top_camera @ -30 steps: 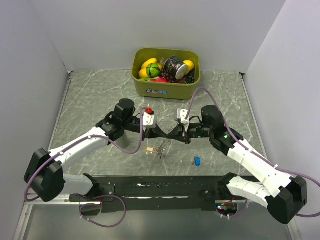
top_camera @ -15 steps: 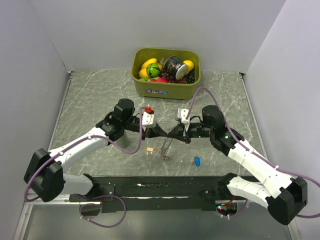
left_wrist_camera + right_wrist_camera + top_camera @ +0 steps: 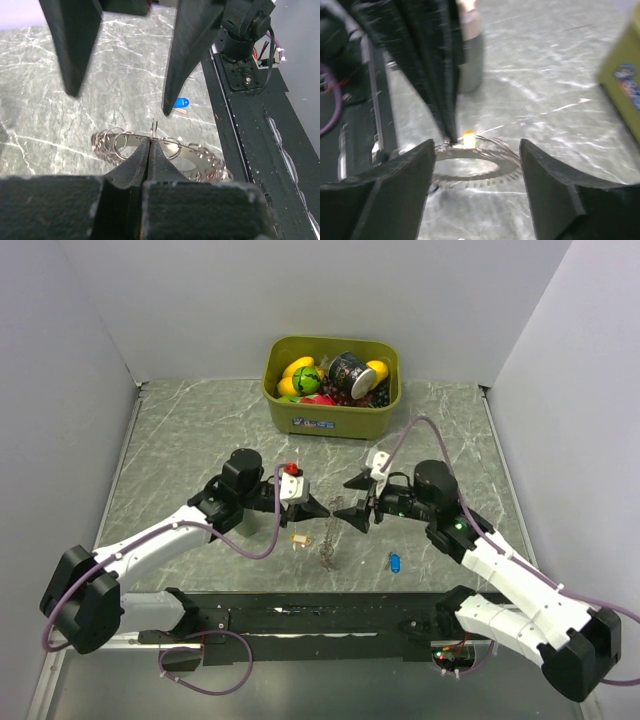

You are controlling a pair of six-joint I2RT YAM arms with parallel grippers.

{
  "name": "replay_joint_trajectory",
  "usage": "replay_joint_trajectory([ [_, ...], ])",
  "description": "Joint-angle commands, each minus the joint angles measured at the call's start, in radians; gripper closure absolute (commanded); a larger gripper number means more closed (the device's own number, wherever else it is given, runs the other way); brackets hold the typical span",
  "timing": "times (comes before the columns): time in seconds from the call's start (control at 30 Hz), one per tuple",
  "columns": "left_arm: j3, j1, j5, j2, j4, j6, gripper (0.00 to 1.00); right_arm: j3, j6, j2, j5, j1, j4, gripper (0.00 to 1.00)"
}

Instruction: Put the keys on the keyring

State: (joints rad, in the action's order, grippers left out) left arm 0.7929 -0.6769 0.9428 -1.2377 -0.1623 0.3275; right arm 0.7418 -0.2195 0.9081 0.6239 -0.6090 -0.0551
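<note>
The keyring (image 3: pixel 328 538), a silvery loop strung with small rings, hangs from my left gripper (image 3: pixel 325 511) above the table. In the left wrist view the left jaws (image 3: pixel 151 142) are shut on one small ring of the keyring (image 3: pixel 172 152). My right gripper (image 3: pixel 350 502) stands open just right of it, holding nothing. In the right wrist view its open fingers (image 3: pixel 400 195) flank the keyring (image 3: pixel 470 176). A yellow key (image 3: pixel 298 538) lies on the table left of the loop, its tag (image 3: pixel 468 139) showing behind the ring. A blue key (image 3: pixel 395 561) lies to the right (image 3: pixel 181 103). I cannot make out a red key.
An olive-green bin (image 3: pixel 330 418) full of toy fruit and a can stands at the back. A black rail (image 3: pixel 320 618) runs along the near edge by the arm bases. White walls close in the marbled table (image 3: pixel 180 440) on three sides.
My right gripper has opened and let go of the keyring. The keyring now hangs from the left gripper alone. The left arm has shifted slightly toward the near edge.
</note>
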Motion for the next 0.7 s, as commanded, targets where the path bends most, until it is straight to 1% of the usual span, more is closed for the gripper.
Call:
replay_joint_trajectory([
  [0.0, -0.018, -0.003, -0.016, 0.064, -0.106, -0.016, 0.99, -0.042, 0.104, -0.087, -0.235, -0.002, 0.152, 0.16],
  [0.03, -0.021, -0.004, -0.018, 0.069, -0.106, -0.018, 0.99, -0.05, 0.121, -0.109, -0.28, -0.003, 0.149, 0.13],
  [0.07, -0.024, -0.004, -0.019, 0.078, -0.108, -0.019, 0.99, -0.051, 0.165, -0.116, -0.326, -0.002, 0.143, 0.08],
  [0.1, -0.03, -0.004, -0.018, 0.081, -0.108, -0.019, 0.99, -0.053, 0.196, -0.121, -0.434, 0.002, 0.112, 0.04],
  [0.13, -0.032, -0.004, -0.018, 0.084, -0.105, -0.016, 0.99, -0.045, 0.218, -0.126, -0.475, 0.003, 0.095, 0.01],
  [0.3, -0.024, -0.004, -0.018, 0.109, -0.057, 0.005, 0.99, 0.019, 0.38, -0.08, -0.668, 0.034, -0.133, 0.0],
  [0.33, -0.023, -0.004, -0.016, 0.113, -0.051, 0.01, 0.99, 0.031, 0.408, -0.069, -0.709, 0.04, -0.216, 0.0],
  [0.47, -0.021, -0.004, -0.018, 0.138, -0.031, 0.025, 0.99, 0.008, 0.548, -0.035, -0.724, 0.104, -0.342, 0.01],
  [0.53, -0.02, -0.004, -0.015, 0.147, -0.02, 0.03, 0.99, -0.021, 0.613, -0.022, -0.731, 0.117, -0.38, 0.05],
  [0.67, -0.032, -0.003, -0.004, 0.162, -0.031, 0.03, 0.99, -0.065, 0.695, 0.0, -0.725, 0.121, -0.472, 0.06],
])
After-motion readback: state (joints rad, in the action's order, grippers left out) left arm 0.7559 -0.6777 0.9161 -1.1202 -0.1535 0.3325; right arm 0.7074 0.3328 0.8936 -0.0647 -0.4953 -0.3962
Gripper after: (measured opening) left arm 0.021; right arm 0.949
